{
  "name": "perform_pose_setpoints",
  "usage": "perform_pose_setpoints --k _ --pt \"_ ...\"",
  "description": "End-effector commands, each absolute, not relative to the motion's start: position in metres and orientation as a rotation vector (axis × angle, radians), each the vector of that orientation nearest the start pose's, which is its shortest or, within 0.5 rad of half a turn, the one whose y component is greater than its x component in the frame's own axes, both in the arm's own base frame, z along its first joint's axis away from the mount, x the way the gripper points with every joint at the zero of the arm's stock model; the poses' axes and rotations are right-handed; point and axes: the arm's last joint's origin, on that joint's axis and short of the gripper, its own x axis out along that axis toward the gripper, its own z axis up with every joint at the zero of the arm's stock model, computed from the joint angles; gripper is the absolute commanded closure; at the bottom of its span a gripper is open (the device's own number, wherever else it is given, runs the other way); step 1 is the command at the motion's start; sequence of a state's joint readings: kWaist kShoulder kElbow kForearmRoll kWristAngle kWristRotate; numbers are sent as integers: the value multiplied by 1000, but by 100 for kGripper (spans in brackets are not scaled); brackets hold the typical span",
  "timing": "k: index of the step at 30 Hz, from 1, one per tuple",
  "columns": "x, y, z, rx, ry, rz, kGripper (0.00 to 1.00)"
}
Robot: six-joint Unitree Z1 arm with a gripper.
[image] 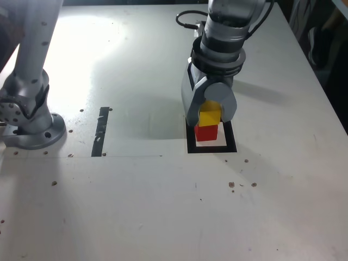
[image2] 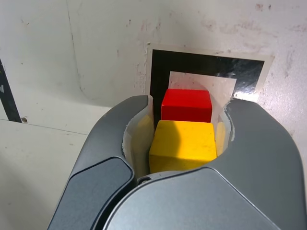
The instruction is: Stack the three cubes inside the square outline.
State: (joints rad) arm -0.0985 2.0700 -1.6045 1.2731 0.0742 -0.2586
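Exterior view: the claw point(image: 210, 116) is down over the square outline point(image: 191, 147), clamped tight on the yellow cube point(image: 210, 116). That cube sits right above the red cube point(image: 206, 132), which rests on the outline's white centre; whether the two touch is hard to say. The arm hides the outline's far edge. A tape strip point(image: 100, 131) lies well off to this view's left on the table point(image: 163, 206).

Wrist view: yellow cube point(image2: 183, 145) pinched in the claw point(image2: 184, 143), grey jaws covering its sides. Red cube point(image2: 187, 105) peeks out beyond, inside the outline point(image2: 160, 72). No green cube in sight.
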Motion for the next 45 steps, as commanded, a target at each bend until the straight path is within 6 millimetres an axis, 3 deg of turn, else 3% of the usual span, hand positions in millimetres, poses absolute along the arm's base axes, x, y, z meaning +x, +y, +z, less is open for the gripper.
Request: perform_pose_setpoints --k 1,26,33,36,42,45 --pt "366 -30 245 -44 1721 214 78" --pt "365 -27 241 -61 1736 213 74" --pt "365 -27 241 -61 1739 212 66" --pt "365 -27 241 -64 1738 210 55" --pt "362 -27 240 -63 1753 211 9" --pt "361 -27 240 -58 1758 216 1"
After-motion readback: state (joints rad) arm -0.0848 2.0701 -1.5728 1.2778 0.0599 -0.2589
